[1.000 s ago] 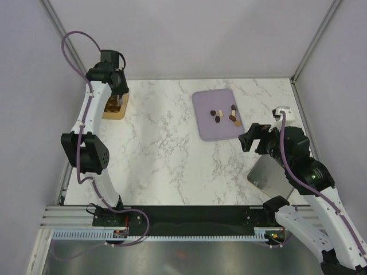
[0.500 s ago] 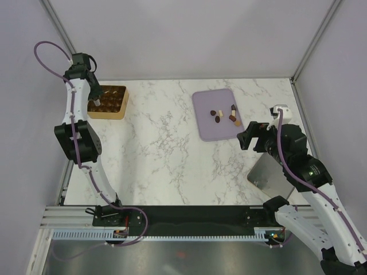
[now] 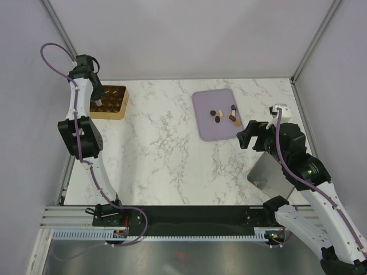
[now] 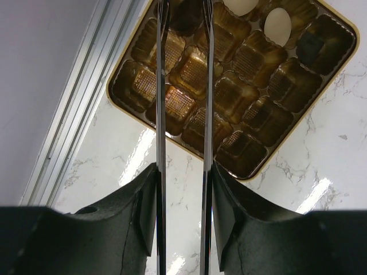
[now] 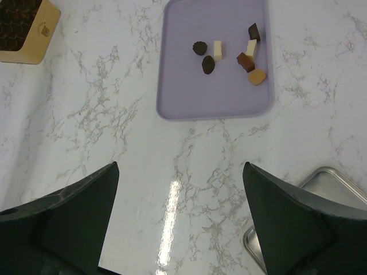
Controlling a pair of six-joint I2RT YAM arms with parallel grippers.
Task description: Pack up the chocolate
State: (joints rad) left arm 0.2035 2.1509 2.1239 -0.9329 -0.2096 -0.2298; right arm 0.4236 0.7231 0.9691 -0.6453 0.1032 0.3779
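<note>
- While it hangs over the compartmented box (image 4: 252, 57) for placing, left gripper (image 4: 182, 6) is narrowly parted, empty.
- Right gripper (image 5: 178, 169) gapes wide toward chocolate (image 5: 208, 65) on lilac tray (image 5: 172, 86), apparently for pickup.

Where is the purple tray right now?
In the overhead view the purple tray sits on the far right half of the marble table, just beyond the open right hand, with the gold box far off to its left.
</note>
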